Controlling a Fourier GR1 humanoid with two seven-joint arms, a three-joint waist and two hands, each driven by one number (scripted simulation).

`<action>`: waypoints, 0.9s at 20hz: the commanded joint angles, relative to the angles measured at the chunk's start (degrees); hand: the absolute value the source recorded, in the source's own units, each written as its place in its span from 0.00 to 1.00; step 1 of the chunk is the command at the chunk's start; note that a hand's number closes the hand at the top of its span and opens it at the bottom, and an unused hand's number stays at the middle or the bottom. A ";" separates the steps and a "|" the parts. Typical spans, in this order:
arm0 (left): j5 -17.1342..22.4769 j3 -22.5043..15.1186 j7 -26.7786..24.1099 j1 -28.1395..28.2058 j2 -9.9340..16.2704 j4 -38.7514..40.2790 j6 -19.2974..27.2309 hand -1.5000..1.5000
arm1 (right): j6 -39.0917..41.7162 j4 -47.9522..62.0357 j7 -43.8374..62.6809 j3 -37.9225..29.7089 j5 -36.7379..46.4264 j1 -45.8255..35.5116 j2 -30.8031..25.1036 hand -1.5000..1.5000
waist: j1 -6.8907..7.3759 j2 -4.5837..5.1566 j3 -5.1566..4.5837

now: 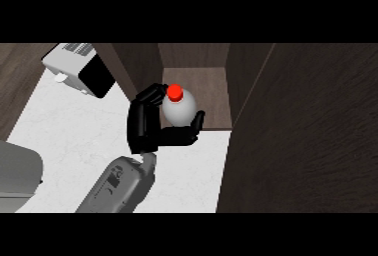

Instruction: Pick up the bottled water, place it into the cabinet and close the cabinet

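Your one visible robot hand, side undeterminable, is curled round the bottled water: fingers left, thumb right. Bottle upright, red cap toward camera, held at the open cabinet mouth. Interior lies straight beyond it, away from the tabletop. Judgement: push forward, long axis vertical.

White toaster oven w/ black door, top left; pale marble counter; grey rounded object

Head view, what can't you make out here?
- Bottled water: its lower body is hidden by the hand curled round it.
- Cabinet: its top is cut off by the upper edge.
- Cabinet door: blocks everything on the right, other hand unseen.
- Toaster oven: cut off, upper left.
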 commanded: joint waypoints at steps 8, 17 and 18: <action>-3.01 4.81 0.28 -13.17 -0.46 17.01 1.27 1.00 | 1.57 -2.75 -1.36 -2.79 -1.06 1.62 -1.56 0.00 | -0.12 0.16 0.02; -3.74 11.29 -2.74 -24.84 -0.46 36.44 3.25 1.00 | -0.68 -4.72 2.09 2.72 4.32 0.54 -0.21 0.00 | -1.06 0.33 -0.06; -3.11 9.61 -0.65 -26.24 -0.46 35.89 5.39 1.00 | 0.49 -6.77 -1.46 1.16 1.09 4.14 -3.06 0.00 | -1.19 0.22 0.01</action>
